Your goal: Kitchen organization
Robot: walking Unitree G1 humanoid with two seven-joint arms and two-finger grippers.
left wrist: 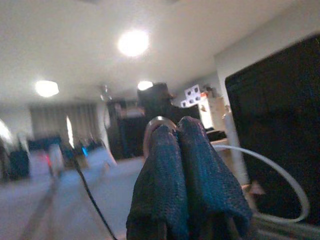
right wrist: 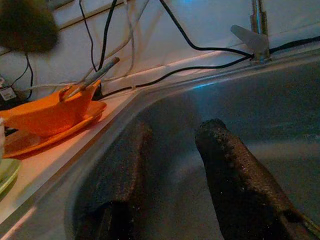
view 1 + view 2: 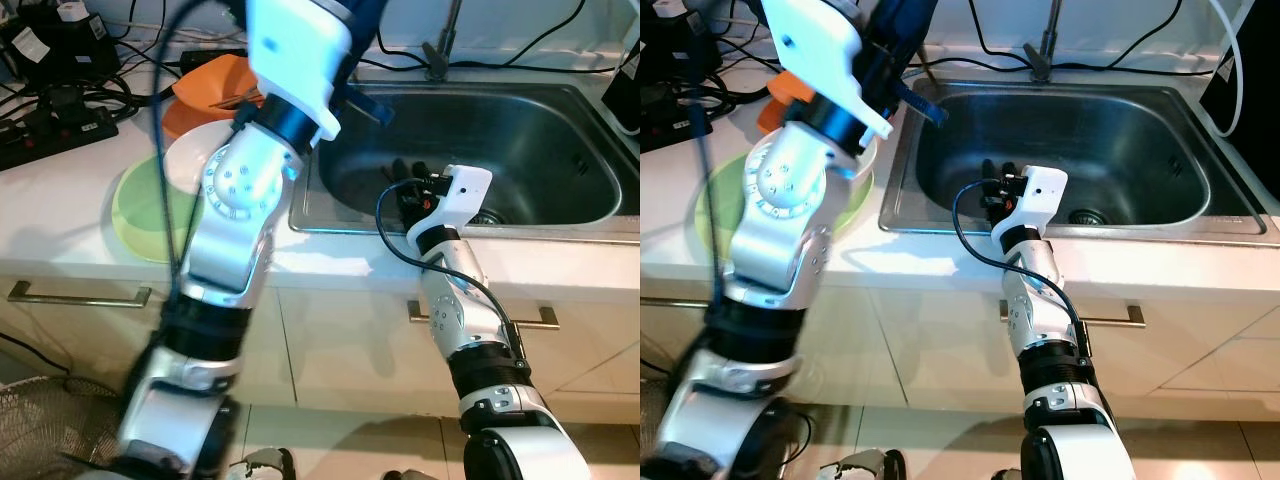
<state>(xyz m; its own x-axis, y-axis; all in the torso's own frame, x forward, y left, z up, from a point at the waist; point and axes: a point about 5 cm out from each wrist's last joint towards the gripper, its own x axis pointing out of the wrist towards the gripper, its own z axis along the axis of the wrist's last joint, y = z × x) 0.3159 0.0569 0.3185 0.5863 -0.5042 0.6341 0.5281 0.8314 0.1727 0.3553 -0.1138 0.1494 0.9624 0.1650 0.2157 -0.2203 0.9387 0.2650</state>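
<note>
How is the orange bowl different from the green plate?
The orange bowl is deep, with sides that rise up; the green plate is flat. The orange bowl holds a utensil and sits on an orange plate; the green plate carries a white plate. Both rest on the white counter left of the sink.

head eyes look down on sink (image 3: pixel 480 150), wrists along fingers (image 2: pixel 235 175)

sink (image 3: pixel 560 120) basin: open | left counter: plates (image 3: pixel 140 215), cables (image 3: pixel 60 95) crowd
</note>
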